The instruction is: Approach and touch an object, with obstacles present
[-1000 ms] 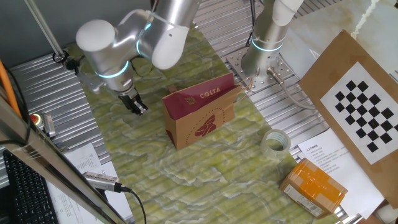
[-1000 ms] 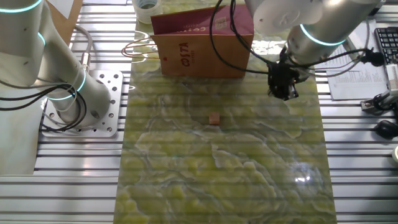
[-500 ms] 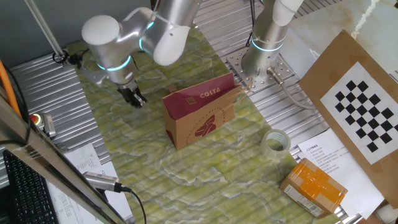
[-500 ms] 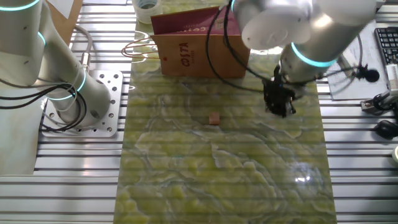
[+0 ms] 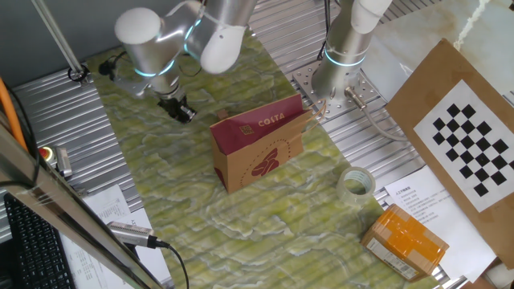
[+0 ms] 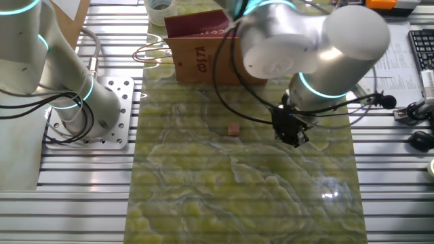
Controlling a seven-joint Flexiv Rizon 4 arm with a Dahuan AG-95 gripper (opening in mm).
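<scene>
A small reddish-brown cube (image 6: 234, 129) lies on the green marbled mat (image 6: 203, 190), in front of the Costa paper bag (image 6: 218, 46). In the one fixed view the cube (image 5: 222, 115) just shows past the bag's (image 5: 259, 150) top edge. My gripper (image 6: 287, 133) hangs low over the mat, to the right of the cube and apart from it. Its dark fingers look pressed together and hold nothing. In the one fixed view the gripper (image 5: 184, 112) is left of the bag.
A second arm's base (image 6: 81, 108) stands left of the mat. A tape roll (image 5: 355, 183), an orange box (image 5: 405, 239) and a checkerboard panel (image 5: 470, 144) lie beyond the bag. A keyboard (image 6: 422, 47) and papers sit at the right.
My gripper has moved along the mat toward the cube, away from the mat's edge, and sits lower. The cube and the bag have not moved.
</scene>
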